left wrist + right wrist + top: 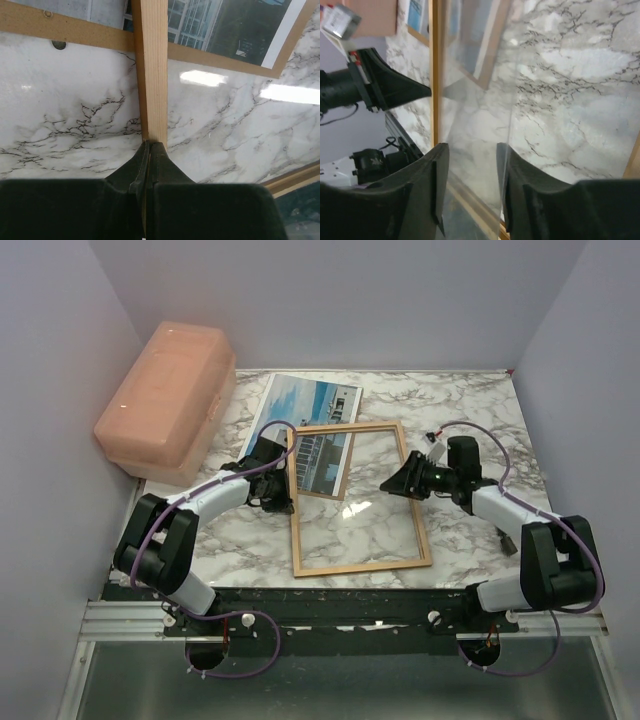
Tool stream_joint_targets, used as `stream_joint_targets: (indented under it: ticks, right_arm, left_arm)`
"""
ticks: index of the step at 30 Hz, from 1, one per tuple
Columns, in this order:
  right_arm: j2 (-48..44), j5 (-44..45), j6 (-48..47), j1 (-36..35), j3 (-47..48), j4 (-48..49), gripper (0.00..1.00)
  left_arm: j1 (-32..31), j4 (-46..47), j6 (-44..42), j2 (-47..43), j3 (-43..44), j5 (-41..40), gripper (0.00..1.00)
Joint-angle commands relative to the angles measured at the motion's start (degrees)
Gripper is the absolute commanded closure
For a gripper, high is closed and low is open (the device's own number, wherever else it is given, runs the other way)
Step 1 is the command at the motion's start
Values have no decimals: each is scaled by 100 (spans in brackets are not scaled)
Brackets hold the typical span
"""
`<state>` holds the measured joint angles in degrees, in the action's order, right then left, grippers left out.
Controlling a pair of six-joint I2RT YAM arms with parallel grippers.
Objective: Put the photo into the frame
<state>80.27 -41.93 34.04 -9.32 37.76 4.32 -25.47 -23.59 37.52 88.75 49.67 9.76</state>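
The frame, thin orange-brown wood with a clear pane, lies mid-table. The photo of a white building under blue sky lies at the back on a brown backing board, its near part under the frame's far-left corner. My left gripper rests shut on the frame's left rail; in the left wrist view the fingertips press on top of the rail, with the photo beyond. My right gripper hovers over the frame's right side, open, with the pane's edge between its fingers.
A pink plastic box stands at the back left against the wall. Grey walls close in the marble table on three sides. A black rail with both arm bases runs along the near edge.
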Motion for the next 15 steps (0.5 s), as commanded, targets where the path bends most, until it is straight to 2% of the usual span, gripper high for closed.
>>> stream_joint_targets:
  ticks: [1, 7, 15]
  right_arm:
    - [87, 238, -163, -127, -26, -664, 43]
    - [228, 474, -263, -131, 144, -989, 27]
    - [400, 359, -226, -131, 139, -845, 20]
  left_arm:
    - [-115, -315, -199, 488, -308, -306, 100]
    - [-115, -321, -195, 489, -300, -308, 100]
    - [-124, -330, -201, 502, -290, -323, 100]
